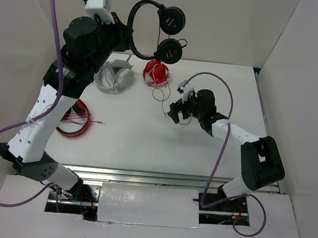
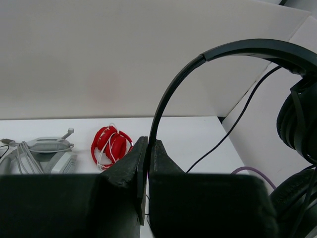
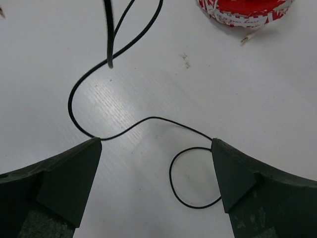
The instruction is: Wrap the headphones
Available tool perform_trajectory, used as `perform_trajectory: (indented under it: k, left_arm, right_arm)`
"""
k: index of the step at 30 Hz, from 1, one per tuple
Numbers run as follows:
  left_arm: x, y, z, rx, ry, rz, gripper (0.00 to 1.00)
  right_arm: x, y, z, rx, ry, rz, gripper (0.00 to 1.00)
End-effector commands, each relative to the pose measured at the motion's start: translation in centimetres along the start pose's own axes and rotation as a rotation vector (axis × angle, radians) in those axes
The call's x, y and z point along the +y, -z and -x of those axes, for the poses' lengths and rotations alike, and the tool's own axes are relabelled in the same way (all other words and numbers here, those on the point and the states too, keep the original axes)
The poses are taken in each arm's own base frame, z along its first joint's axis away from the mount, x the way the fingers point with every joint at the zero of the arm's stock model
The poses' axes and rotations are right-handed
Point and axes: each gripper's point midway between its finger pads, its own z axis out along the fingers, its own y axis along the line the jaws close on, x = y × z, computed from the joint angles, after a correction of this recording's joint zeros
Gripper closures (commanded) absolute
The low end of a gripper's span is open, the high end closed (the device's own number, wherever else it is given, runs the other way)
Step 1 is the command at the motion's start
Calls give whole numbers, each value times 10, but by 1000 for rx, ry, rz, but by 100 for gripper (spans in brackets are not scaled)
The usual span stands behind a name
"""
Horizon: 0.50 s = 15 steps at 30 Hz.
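My left gripper [image 1: 123,37] is raised high at the back and shut on the thin headband [image 2: 163,101] of the black headphones [image 1: 156,34]. Both round earcups [image 1: 172,20] hang to its right. The long thin black cable [image 1: 162,94] drops from them onto the table and curls there [image 3: 143,121]. My right gripper [image 1: 174,112] is open and low over the table, its fingertips [image 3: 94,146] either side of the cable's loop [image 3: 190,178], holding nothing.
Red headphones [image 1: 156,72] wrapped in white cord lie behind the cable, also in the left wrist view [image 2: 111,145]. Grey-white headphones [image 1: 113,75] sit at back left. A red-and-black pair of headphones lies by the left arm. White walls [image 1: 300,59] enclose the table.
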Motion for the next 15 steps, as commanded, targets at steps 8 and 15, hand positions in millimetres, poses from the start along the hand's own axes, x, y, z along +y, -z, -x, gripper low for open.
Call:
perform_trajectory:
  k: [8, 15]
  left_arm:
    - [-3, 19, 52, -163, 45, -15, 100]
    - [-6, 15, 53, -168, 48, -23, 100]
  right_arm:
    - [13, 7, 15, 29, 49, 16, 0]
    - [67, -32, 50, -107, 27, 131, 0]
